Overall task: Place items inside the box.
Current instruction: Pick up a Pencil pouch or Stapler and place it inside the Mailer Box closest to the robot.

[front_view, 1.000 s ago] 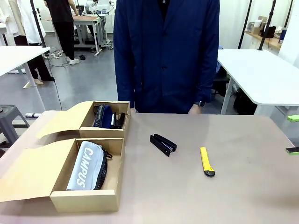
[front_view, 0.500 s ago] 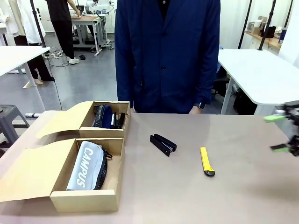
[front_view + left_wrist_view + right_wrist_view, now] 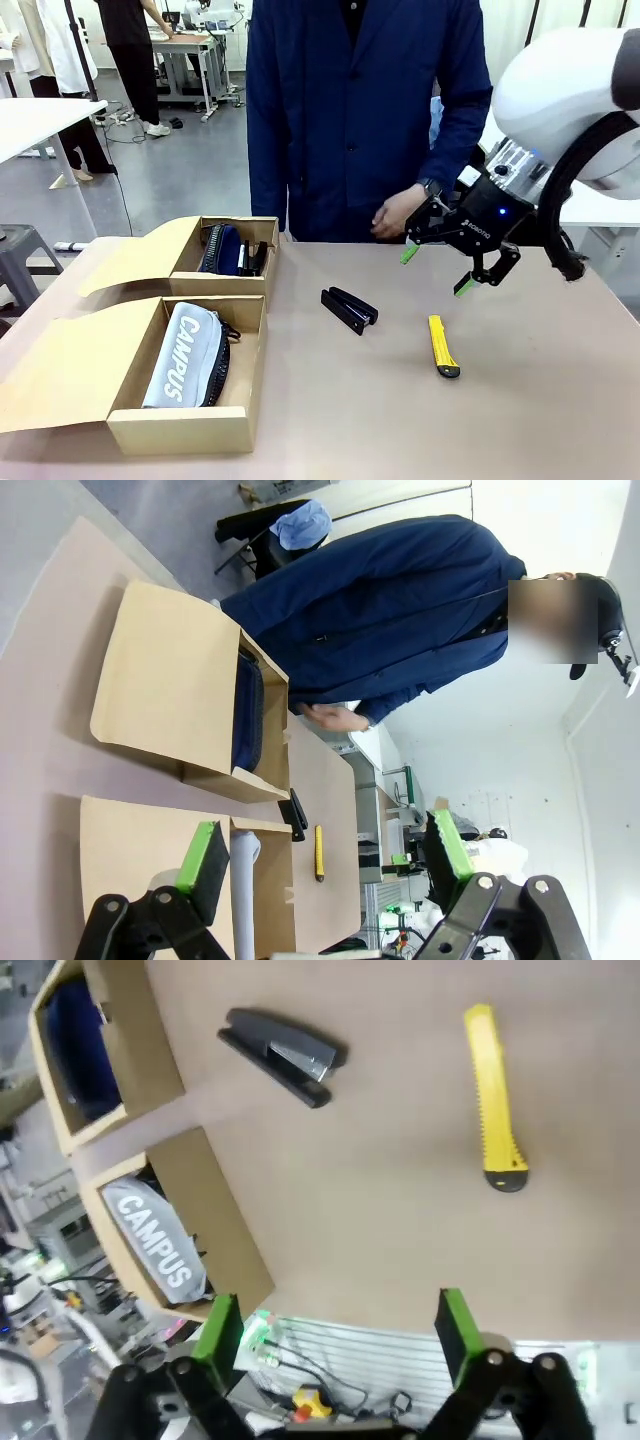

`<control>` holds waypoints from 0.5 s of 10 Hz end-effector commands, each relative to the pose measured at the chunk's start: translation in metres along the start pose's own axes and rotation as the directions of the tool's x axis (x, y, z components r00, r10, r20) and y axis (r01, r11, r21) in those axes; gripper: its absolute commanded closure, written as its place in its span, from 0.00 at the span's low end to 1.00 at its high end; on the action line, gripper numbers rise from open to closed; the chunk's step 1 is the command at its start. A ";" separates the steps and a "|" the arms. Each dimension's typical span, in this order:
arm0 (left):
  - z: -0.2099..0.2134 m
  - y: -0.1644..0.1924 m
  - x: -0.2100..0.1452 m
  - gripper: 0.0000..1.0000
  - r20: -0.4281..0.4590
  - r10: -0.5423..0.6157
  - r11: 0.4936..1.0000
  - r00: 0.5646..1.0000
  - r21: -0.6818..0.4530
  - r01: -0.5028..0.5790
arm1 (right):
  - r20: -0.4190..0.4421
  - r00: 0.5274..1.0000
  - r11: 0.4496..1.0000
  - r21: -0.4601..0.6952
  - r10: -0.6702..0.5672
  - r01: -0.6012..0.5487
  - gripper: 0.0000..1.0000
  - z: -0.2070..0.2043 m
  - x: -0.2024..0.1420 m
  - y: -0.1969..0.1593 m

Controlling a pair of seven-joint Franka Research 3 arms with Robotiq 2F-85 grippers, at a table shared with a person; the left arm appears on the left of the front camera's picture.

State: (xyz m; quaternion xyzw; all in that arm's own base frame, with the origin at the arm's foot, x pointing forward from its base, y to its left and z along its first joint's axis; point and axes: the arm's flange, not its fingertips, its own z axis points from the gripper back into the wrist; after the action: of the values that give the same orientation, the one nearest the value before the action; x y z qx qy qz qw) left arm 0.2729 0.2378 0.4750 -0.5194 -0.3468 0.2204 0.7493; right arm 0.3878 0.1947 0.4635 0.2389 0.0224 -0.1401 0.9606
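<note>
Front view, utility knife (image 3: 443, 346) near-to-far, stapler (image 3: 349, 309) diagonal

The white right arm (image 3: 570, 80) is showing a silver wrist ring (image 3: 515, 160), a black cable (image 3: 548, 215) and a black hand (image 3: 436, 271) with green pads (image 3: 408, 254).

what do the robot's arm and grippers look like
The right arm has a rounded white shell and a black cable looping beside the wrist. The right gripper is black with green pads, white lettering and a blue light. The left gripper has the same black fingers and green pads.
</note>
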 end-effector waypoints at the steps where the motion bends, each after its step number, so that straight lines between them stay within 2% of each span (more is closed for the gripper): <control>1: 0.000 0.000 -0.001 0.00 0.015 -0.018 0.999 1.000 -0.027 0.018 | 0.008 1.000 1.000 0.002 0.003 -0.003 0.00 0.000 -0.002 -0.001; 3: 0.000 0.000 -0.001 0.00 0.015 -0.018 0.999 1.000 -0.027 0.018 | 0.059 0.982 0.982 -0.053 -0.181 0.184 0.00 0.020 -0.022 -0.053; 4: 0.000 0.000 -0.001 0.00 0.015 -0.018 0.999 1.000 -0.027 0.018 | 0.106 0.961 0.966 0.066 -0.256 0.250 0.00 0.064 -0.024 -0.105; 5: 0.000 0.000 -0.001 0.00 0.015 -0.018 0.999 1.000 -0.027 0.018 | 0.047 0.957 0.952 0.125 -0.285 0.278 0.00 0.110 -0.022 -0.168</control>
State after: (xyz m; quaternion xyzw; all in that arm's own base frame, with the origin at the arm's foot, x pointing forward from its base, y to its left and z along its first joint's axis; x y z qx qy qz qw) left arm 0.2724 0.2380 0.4754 -0.5193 -0.3478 0.2204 0.7488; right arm 0.3400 0.0785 0.4649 0.2631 0.0191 -0.2586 0.9292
